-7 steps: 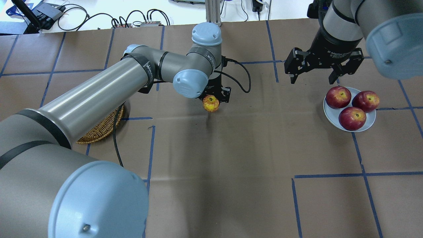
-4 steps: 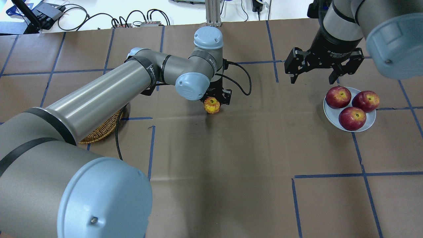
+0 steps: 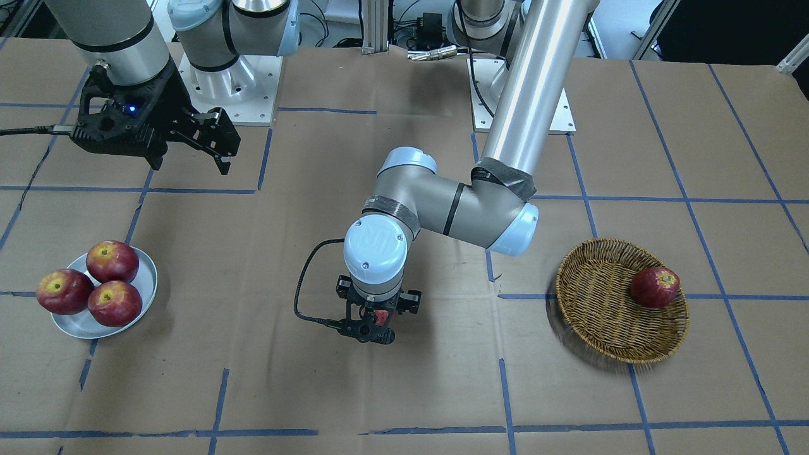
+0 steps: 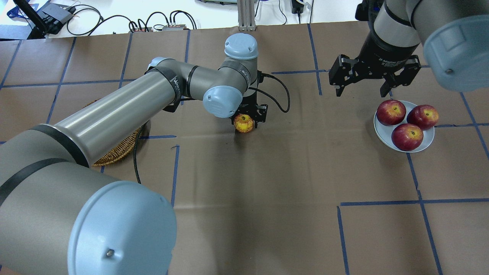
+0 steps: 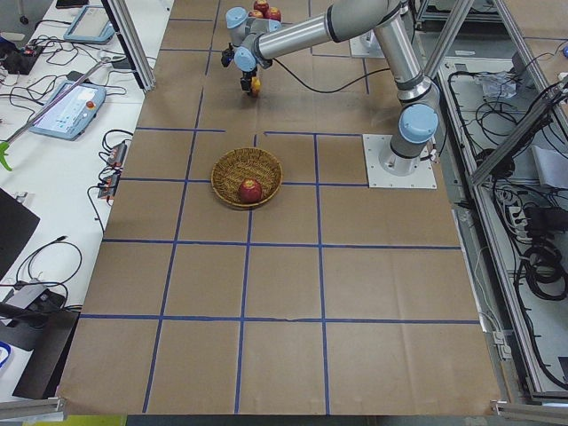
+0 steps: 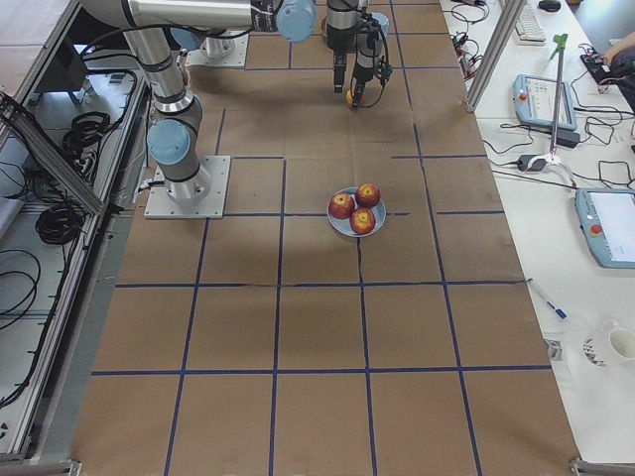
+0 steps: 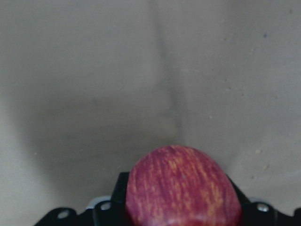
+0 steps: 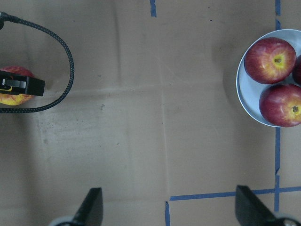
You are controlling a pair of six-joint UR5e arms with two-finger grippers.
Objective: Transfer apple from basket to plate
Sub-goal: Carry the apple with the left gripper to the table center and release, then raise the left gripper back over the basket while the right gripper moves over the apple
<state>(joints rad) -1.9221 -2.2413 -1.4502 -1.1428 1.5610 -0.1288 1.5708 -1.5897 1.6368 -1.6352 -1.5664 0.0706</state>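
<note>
My left gripper (image 4: 245, 120) is opening around the apple (image 4: 243, 125), a pinkish-red one with yellow streaks, at the table's middle. The apple fills the bottom of the left wrist view (image 7: 181, 186). The basket (image 3: 600, 316) lies on my left side and is mostly hidden under my left arm in the overhead view (image 4: 114, 152). One dark red apple (image 3: 655, 287) lies in it. The plate (image 4: 380, 131) on my right side holds three dark red apples (image 4: 407, 136). My right gripper (image 4: 362, 93) is open and empty, hovering just beyond the plate.
A black cable (image 4: 280, 91) loops from my left wrist over the table. Brown paper with blue tape lines (image 4: 382, 203) covers the table. Cables and boxes (image 4: 160, 23) lie beyond its far edge.
My left gripper has opened a little wider with the apple still in it. The right arm has not moved.
</note>
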